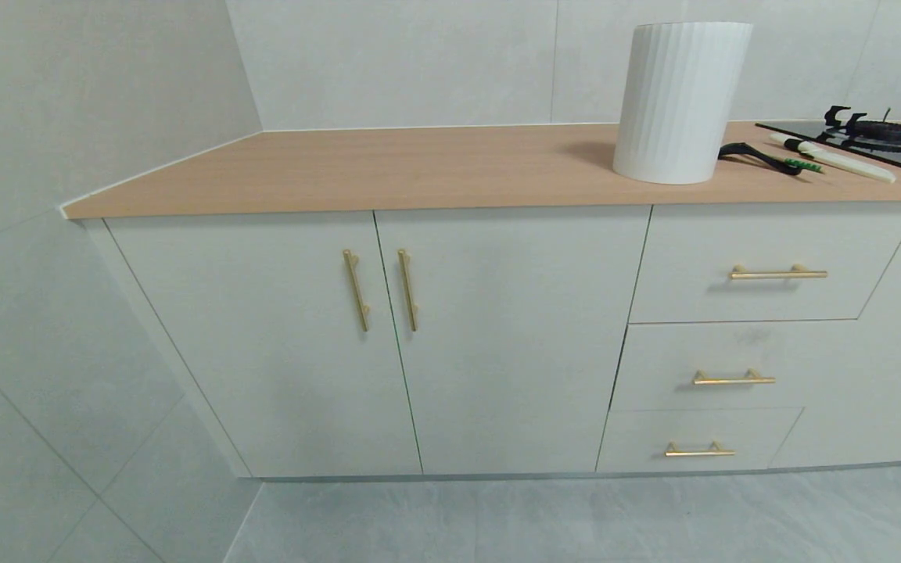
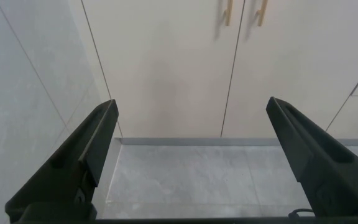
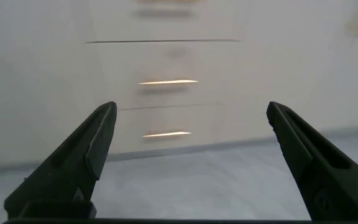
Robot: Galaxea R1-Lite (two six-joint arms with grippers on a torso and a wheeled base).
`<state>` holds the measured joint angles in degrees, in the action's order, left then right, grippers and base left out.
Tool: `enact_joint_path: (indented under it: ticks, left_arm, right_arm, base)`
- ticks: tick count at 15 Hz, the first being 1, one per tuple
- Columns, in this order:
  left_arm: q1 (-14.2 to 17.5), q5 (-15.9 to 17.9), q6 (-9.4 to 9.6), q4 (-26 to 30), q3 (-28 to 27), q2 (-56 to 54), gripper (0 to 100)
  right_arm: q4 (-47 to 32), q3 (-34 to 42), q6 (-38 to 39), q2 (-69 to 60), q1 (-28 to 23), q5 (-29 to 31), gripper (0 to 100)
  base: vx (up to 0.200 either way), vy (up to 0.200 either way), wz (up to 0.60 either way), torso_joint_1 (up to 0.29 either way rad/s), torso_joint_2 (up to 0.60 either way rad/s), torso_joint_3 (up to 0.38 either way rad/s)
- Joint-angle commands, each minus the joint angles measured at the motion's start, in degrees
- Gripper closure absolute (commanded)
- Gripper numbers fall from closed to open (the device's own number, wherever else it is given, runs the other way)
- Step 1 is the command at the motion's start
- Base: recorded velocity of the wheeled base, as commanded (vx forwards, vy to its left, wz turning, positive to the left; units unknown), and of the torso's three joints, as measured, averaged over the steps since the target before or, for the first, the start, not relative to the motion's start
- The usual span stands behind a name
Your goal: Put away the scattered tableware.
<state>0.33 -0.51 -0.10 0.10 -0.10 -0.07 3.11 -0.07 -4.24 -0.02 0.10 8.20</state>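
On the wooden countertop (image 1: 419, 164) at the right stands a tall white ribbed container (image 1: 681, 102). Beside it lie a black-handled utensil (image 1: 759, 157), a green-and-black piece (image 1: 804, 165) and a long white utensil (image 1: 834, 157). My left gripper (image 2: 191, 109) is open, low down, facing the cabinet doors near the floor. My right gripper (image 3: 191, 112) is open too, facing the lower drawers with nothing between its fingers.
A black gas hob (image 1: 884, 137) sits at the counter's far right. Below are two cabinet doors with gold handles (image 1: 382, 289) and three drawers with gold handles (image 1: 777, 273). A tiled wall closes the left side; grey floor lies in front.
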Motion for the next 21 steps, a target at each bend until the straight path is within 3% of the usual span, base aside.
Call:
enact_joint_path:
  ticks: [1,3,8,10,11,12,21]
  left_arm:
    - [0.0,0.0,0.01,0.0,0.0,0.1,0]
    - [0.0,0.0,0.01,0.0,0.0,0.1,0]
    - [0.0,0.0,0.01,0.0,0.0,0.1,0]
    - [0.0,0.0,0.01,0.0,0.0,0.1,0]
    - [0.0,0.0,-0.08,0.0,0.0,0.1,0]
    - [0.0,0.0,-0.08,0.0,0.0,0.1,0]
    - [0.0,0.0,0.19,0.0,0.0,0.1,0]
  right_arm:
    - [-0.4,0.1,2.0,0.0,0.0,-13.1,0]
    - [-0.4,0.1,3.2,0.0,0.0,-14.4,0]
    - [-2.1,-0.4,10.9,0.0,0.0,-5.1,0]
    - [-2.0,-0.4,9.5,0.1,0.0,-5.8,0]
    - [-3.2,0.0,2.8,0.1,0.0,-6.5,0]
    - [-3.3,0.0,2.3,0.1,0.0,-7.6,0]
    - [-3.2,0.0,4.2,0.0,0.0,-8.6,0]
  base:
    - [0.000,0.000,0.00,0.000,0.00,0.000]
    - [0.000,0.000,0.00,0.000,0.00,0.000]
    - [0.000,0.000,0.00,0.000,0.00,0.000]
    - [0.000,0.000,0.00,0.000,0.00,0.000]
    - [0.000,0.000,0.00,0.000,0.00,0.000]
    - [0.000,0.000,0.00,0.000,0.00,0.000]
    - [0.000,0.000,0.00,0.000,0.00,0.000]
